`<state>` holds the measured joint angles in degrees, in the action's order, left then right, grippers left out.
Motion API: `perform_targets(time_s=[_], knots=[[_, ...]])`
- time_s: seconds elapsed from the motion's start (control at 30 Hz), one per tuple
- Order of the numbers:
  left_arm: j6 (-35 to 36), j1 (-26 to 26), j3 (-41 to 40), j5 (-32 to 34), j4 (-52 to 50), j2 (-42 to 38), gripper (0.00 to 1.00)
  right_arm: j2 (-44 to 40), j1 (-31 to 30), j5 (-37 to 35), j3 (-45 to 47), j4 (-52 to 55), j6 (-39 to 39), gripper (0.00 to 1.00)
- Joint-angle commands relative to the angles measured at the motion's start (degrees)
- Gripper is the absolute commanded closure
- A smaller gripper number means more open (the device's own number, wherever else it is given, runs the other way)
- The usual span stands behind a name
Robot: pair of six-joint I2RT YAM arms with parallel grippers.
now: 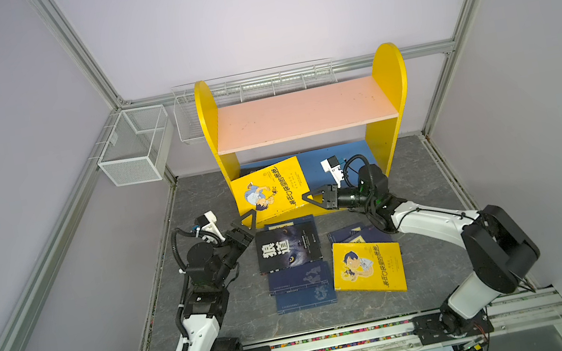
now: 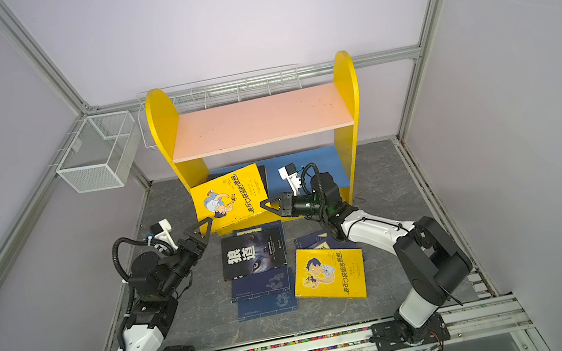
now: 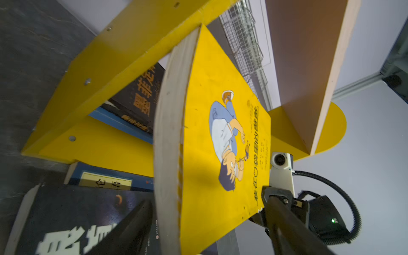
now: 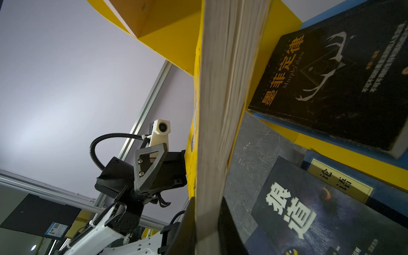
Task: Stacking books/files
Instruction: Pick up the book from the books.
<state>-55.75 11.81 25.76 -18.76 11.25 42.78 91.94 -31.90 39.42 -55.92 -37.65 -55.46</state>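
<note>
the step in hand looks like the placing of one book. a thin yellow paperback with a cartoon boy on its cover (image 1: pixel 268 190) stands tilted at the near edge of the yellow-sided wooden shelf unit (image 1: pixel 209 119), under the unit's pink top board. the right gripper (image 1: pixel 311 198) is pinched on the book's near right corner and carries it. the left gripper (image 1: pixel 246 224) stands wide, fingers either side of the near left corner without clamping.

behind the book, a black paperback with an orange title (image 4: pixel 331 84) lies flat on the blue bottom board (image 1: pixel 339 158). the other books are loose on the grey stone-patterned table (image 1: pixel 217 312), nearer than the shelf.

next, i'd judge, the left gripper must draw clear. the right arm can then tip the yellow book down flat onto the black one, under the pink board.
</note>
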Motion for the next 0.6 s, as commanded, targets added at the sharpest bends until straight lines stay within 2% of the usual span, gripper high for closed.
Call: perform_targets(time_s=[0.0, 0.07, 0.17, 0.43, 0.57], knots=[[1.67, 0.14, 2.70, 15.86, -17.03, -3.76, 0.18, 1.07, 1.27, -3.31, -4.37, -0.06, 3.15, 0.93], [0.74, 0.14, 3.08, 22.95, -25.32, -4.72, 0.18, 2.17, 1.36, -4.27, -5.91, 1.38, 3.78, 0.93], [-0.72, 0.14, 3.51, 28.83, -33.95, -4.58, 0.18, 3.58, 1.59, -6.27, -7.63, 2.80, 3.80, 0.93], [-0.87, 0.14, 2.90, 27.10, -35.46, 0.10, 0.19, 3.88, 3.39, -7.42, -6.57, -0.74, 1.80, 0.93], [-0.34, 0.14, 2.82, 25.69, -34.11, 2.57, 0.20, 3.34, 4.65, -6.54, -3.39, -9.28, -2.51, 0.93]])
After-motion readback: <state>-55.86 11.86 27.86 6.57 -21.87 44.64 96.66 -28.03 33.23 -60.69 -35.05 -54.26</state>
